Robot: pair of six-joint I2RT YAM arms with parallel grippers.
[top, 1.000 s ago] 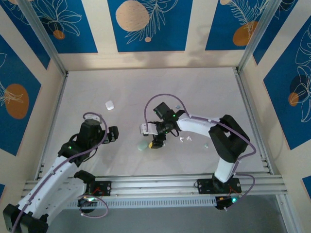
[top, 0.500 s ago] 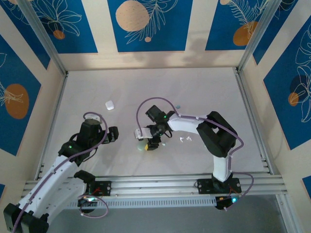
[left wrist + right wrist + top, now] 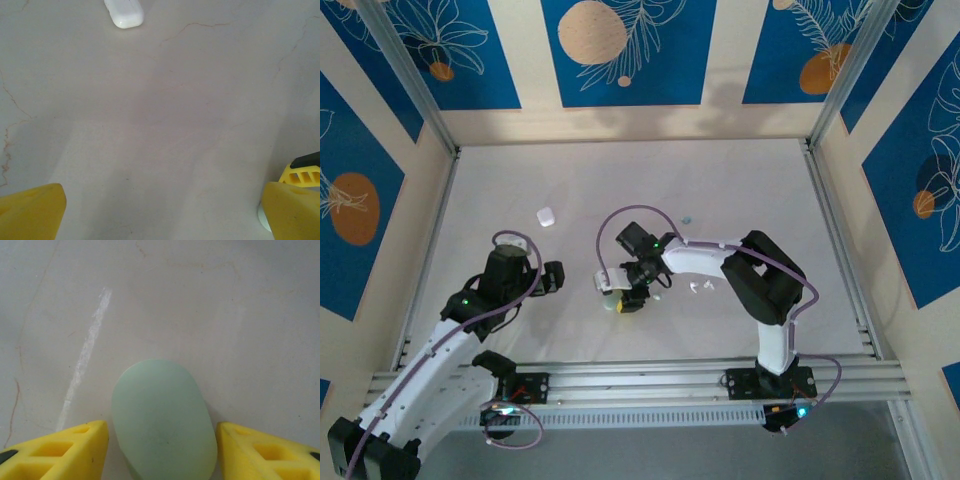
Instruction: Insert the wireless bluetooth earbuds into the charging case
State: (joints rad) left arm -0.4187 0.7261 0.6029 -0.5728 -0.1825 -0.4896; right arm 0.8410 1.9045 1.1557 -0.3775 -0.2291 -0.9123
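A pale green oval charging case (image 3: 162, 420) lies closed on the table between the yellow fingers (image 3: 75, 445) of my right gripper (image 3: 162, 440). A thin gap shows on each side, so the jaws are open around it. From above, this gripper (image 3: 623, 302) hangs over the case (image 3: 609, 304) near the table's middle. Two tiny white earbuds (image 3: 698, 288) lie to its right, and a small teal earbud (image 3: 688, 219) lies farther back. My left gripper (image 3: 555, 278) is wide open over bare table, its fingers (image 3: 30, 212) far apart with nothing between them.
A white closed case (image 3: 546, 216) lies at the back left, also at the top of the left wrist view (image 3: 125, 12). The aluminium rail (image 3: 640, 375) runs along the near edge. Frame posts stand at the table's back corners.
My right arm has swung left and come down over the green case, and its jaws have narrowed around it. The left arm has not moved.
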